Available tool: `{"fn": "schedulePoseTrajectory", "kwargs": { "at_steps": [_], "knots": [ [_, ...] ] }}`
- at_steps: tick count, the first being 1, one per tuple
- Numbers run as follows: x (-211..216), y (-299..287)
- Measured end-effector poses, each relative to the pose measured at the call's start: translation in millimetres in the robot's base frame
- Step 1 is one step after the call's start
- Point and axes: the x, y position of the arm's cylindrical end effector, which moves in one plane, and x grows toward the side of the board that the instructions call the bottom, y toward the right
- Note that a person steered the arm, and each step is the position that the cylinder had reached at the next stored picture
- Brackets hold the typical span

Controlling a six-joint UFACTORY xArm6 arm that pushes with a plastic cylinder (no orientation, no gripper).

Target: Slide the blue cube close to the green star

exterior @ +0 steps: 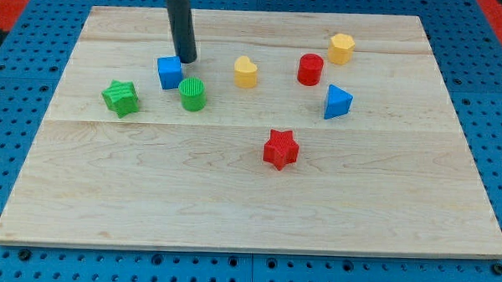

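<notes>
The blue cube (169, 72) sits on the wooden board in the upper left part. The green star (120, 97) lies to its lower left, a small gap away. A green cylinder (192, 95) stands just right of and below the cube, almost touching it. My tip (187, 60) is right beside the cube's upper right corner, at or very near contact. The dark rod rises from it to the view's top.
A yellow heart-like block (246, 72), a red cylinder (310, 69) and a yellow hexagonal block (341, 49) lie to the right. A blue triangular block (337, 102) and a red star (280, 149) lie further down. The board (249, 199) has edges all round.
</notes>
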Motion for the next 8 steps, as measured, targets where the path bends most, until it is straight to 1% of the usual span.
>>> {"fn": "schedulePoseTrajectory", "kwargs": {
  "at_steps": [1, 2, 7, 8],
  "knots": [
    [3.2, 9.6],
    [11.0, 7.3],
    [18.8, -47.9],
    [21.4, -43.7]
  ]
}}
